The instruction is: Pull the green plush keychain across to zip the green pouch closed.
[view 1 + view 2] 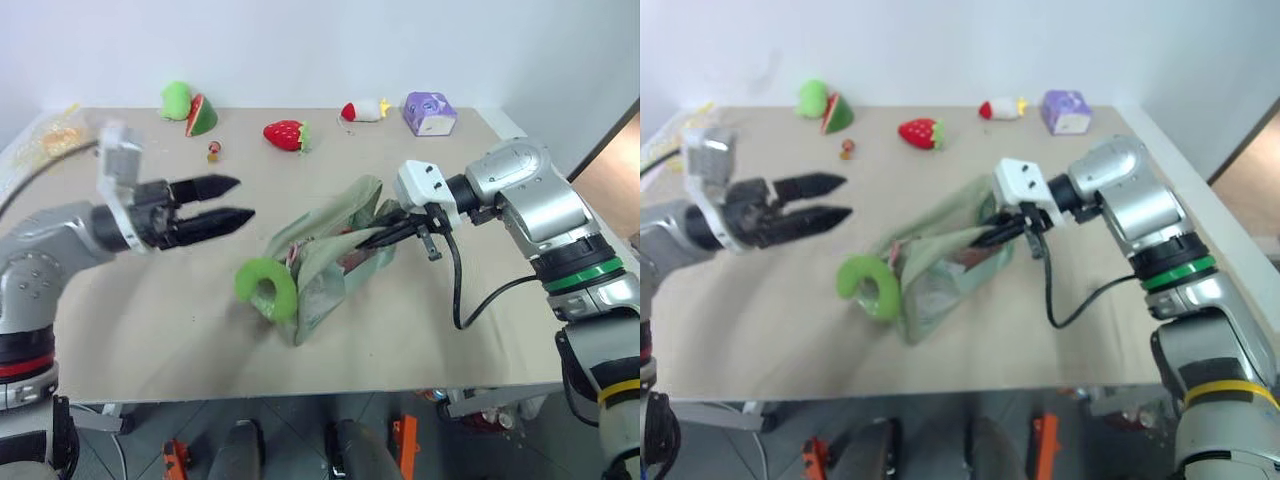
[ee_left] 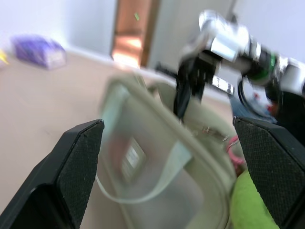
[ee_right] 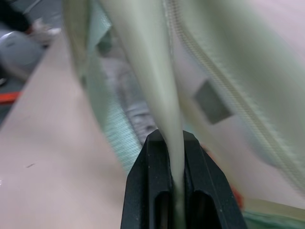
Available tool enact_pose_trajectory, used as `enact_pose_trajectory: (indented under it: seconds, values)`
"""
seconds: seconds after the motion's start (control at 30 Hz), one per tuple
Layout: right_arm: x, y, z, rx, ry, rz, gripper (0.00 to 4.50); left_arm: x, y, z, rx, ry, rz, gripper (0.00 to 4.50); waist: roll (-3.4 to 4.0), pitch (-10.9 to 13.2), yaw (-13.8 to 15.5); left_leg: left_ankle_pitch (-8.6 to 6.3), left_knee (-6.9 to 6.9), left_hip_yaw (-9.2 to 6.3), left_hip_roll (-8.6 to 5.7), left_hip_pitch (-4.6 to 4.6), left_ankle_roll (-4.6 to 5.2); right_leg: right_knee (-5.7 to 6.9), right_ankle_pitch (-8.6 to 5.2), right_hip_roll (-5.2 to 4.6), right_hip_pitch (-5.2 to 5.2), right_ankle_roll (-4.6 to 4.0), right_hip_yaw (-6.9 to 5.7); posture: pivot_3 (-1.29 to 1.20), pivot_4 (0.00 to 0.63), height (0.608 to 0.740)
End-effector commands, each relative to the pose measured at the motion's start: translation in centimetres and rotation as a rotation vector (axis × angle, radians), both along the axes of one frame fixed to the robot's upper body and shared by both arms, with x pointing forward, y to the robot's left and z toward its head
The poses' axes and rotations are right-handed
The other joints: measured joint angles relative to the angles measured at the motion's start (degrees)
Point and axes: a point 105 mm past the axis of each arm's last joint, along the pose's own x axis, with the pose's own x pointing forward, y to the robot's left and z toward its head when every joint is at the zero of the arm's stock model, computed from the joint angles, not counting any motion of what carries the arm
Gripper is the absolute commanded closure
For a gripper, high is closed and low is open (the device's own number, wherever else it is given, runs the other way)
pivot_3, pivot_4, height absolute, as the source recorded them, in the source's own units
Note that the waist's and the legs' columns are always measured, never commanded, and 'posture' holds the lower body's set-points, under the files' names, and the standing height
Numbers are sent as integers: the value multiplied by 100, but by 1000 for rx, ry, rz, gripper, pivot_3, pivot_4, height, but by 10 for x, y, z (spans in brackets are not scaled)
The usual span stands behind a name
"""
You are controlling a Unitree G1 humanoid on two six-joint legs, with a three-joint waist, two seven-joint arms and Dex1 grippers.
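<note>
From the head camera, the green pouch lies mid-table with the green plush keychain at its near-left end; the left gripper hovers released, apart from both, while the right gripper pinches the pouch's far end. The left wrist view frames the pouch between spread fingers. The right wrist view shows fingers clenched on a pale green fabric fold.

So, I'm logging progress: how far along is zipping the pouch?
Done: the right gripper is shut on the green pouch, pinching its fabric. In hand: the left gripper hangs open, short of the green plush keychain. Left: grasping it and pulling the zipper closed.
</note>
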Motion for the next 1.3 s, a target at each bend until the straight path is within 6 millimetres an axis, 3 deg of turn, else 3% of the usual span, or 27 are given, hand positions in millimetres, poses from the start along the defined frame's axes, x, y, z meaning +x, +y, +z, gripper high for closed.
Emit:
enact_pose_trajectory:
  seconds: [0.03, 0.3, 0.43, 0.57, 0.83, 0.97, 1.13, 1.3]
  values:
    - [7, -2, 45, 129, -98, -52, 4453, -5, 10, 13, -16, -41, 29, 0, 0, 0, 2, 4, 0, 0, 0, -1, -5, 0, 2, 0, 0, -1, 0, 0, 150, 740]
    - [17, 5, 70, 165, -194, -124, 4453, -4, 15, 14, -33, -34, 57, 0, 0, 1, 1, 6, -19, 2, 1, -5, -7, -1, 13, 1, -11, 22, 2, 0, 150, 740]
    - [34, 13, 60, 105, -232, -239, 4453, -3, 16, 13, -35, -30, 66, 0, 0, 0, 1, 6, -30, 3, 3, -5, -7, 0, 11, 5, -18, 19, 4, 0, 150, 740]
    - [37, 22, 47, 73, -239, -264, 4453, -3, 17, 13, -33, -28, 73, 0, 0, 1, -2, 6, -32, 4, 5, -6, -7, 1, 11, 7, -21, 19, 5, 0, 150, 740]
    - [26, 33, 23, 35, -182, -228, 4453, -2, 19, 11, -30, -22, 91, 0, 0, 0, -1, 6, -34, 3, 4, -8, -7, 1, 9, 7, -21, 20, 6, 0, 150, 740]
    - [23, 40, 22, 68, -146, -225, 4453, -1, 19, 8, -31, -13, 95, 0, 0, 0, -13, 6, -32, 4, 7, -4, -7, 6, 12, 10, -21, 17, 7, 0, 150, 740]
    - [25, 46, 32, 147, -117, -237, 2803, 1, 18, 4, -36, 3, 99, 0, -2, -1, -19, 7, -31, 3, 19, 2, -8, 11, 17, 23, -20, 8, 7, 0, 150, 740]
    - [33, 40, 48, 231, -73, -303, 1034, 2, 15, -1, -37, 20, 91, 0, -2, -1, -16, 8, -30, 4, 20, 0, -9, 12, 17, 25, -21, 7, 7, 0, 150, 740]
